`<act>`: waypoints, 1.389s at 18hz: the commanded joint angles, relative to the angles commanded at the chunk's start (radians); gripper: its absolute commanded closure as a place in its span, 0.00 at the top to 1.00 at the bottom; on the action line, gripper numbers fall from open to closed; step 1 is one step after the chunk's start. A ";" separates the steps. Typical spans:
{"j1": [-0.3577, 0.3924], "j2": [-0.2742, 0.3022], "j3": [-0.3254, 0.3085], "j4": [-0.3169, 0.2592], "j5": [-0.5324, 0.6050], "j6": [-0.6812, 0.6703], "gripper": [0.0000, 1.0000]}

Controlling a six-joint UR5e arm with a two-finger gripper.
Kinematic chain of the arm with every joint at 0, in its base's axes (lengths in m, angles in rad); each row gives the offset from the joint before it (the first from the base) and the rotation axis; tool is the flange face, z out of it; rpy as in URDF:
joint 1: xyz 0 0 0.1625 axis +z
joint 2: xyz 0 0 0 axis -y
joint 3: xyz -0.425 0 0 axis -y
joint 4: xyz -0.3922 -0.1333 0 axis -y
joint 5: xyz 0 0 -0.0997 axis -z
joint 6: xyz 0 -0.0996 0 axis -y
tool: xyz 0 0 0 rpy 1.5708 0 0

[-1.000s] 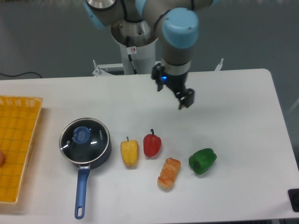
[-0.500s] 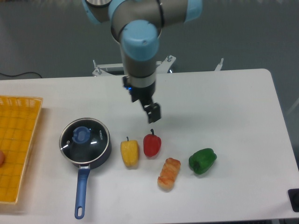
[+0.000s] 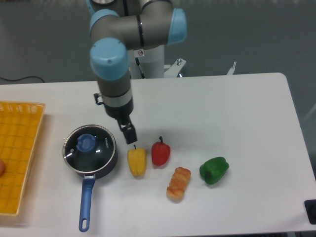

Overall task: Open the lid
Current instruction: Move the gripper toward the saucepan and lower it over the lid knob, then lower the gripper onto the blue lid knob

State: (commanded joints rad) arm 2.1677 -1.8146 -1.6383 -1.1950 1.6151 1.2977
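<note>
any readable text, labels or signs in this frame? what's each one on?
One word legible.
Short pale marking on the round clear glass lid with blue knob, right of the knob: it reads KONKA.
Small round red-ringed sticker on the white robot base column: a sign, content too blurred to tell.

The clear glass lid (image 3: 90, 146), blue-knobbed, apparently sits flat, closing the saucepan (image 3: 94, 165).

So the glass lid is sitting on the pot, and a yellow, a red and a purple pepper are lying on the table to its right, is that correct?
Nearly. The lid does sit on the pot, but the camera view shows no purple pepper: beside the yellow pepper and red pepper the third pepper is green.
</note>
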 joint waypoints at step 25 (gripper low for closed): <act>-0.084 -0.120 0.038 0.060 0.009 -0.014 1.00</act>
State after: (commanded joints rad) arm 2.0832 -1.9343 -1.5999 -1.1351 1.6245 1.2839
